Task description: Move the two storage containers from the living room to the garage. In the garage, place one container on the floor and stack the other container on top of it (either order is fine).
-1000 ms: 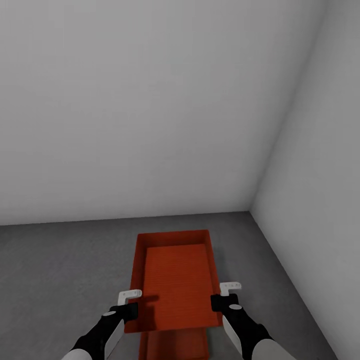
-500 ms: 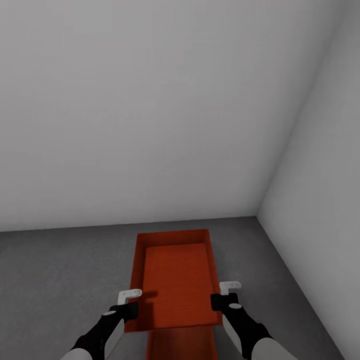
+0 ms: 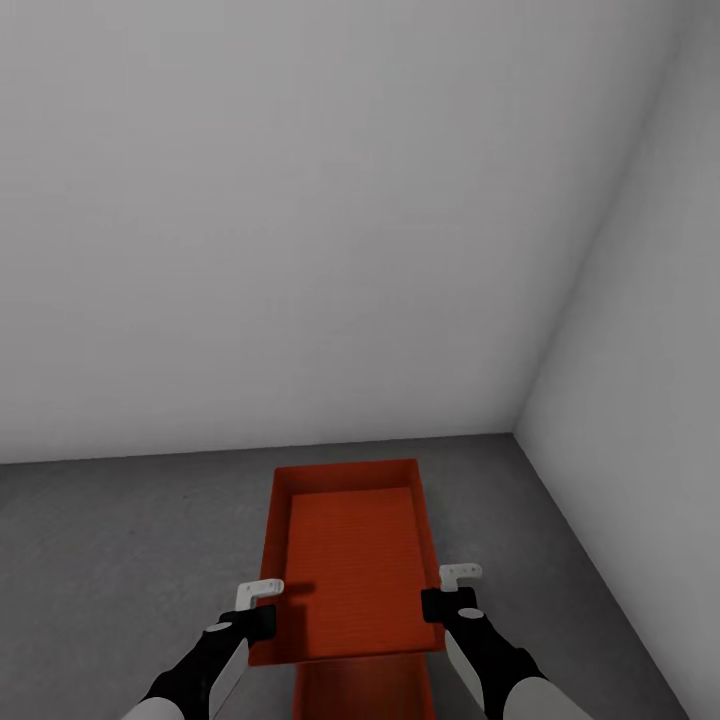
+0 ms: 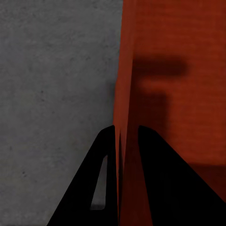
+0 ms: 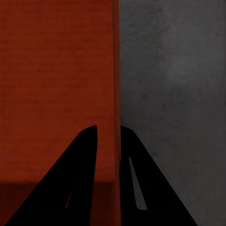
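One orange-red storage container (image 3: 352,560) is held lengthwise in front of me over the dark grey concrete floor (image 3: 120,560) of the garage. My left gripper (image 3: 265,610) is shut on its left long wall, and my right gripper (image 3: 437,602) is shut on its right long wall. In the left wrist view the black fingers (image 4: 106,155) straddle the thin orange wall (image 4: 123,94). The right wrist view shows the same grip, with fingers (image 5: 87,146) either side of the wall (image 5: 115,70). The second storage container (image 3: 362,690) lies lower, its end showing under the near end of the held one.
Plain grey-white walls meet in a corner (image 3: 515,425) just beyond the containers, on the right. The right wall (image 3: 640,400) runs close beside my right arm. Bare concrete floor stretches to the left of the containers.
The view shifted slightly between the earliest frame and now, so the wall corner sits a little further right. Both grippers keep the same hold on the container.
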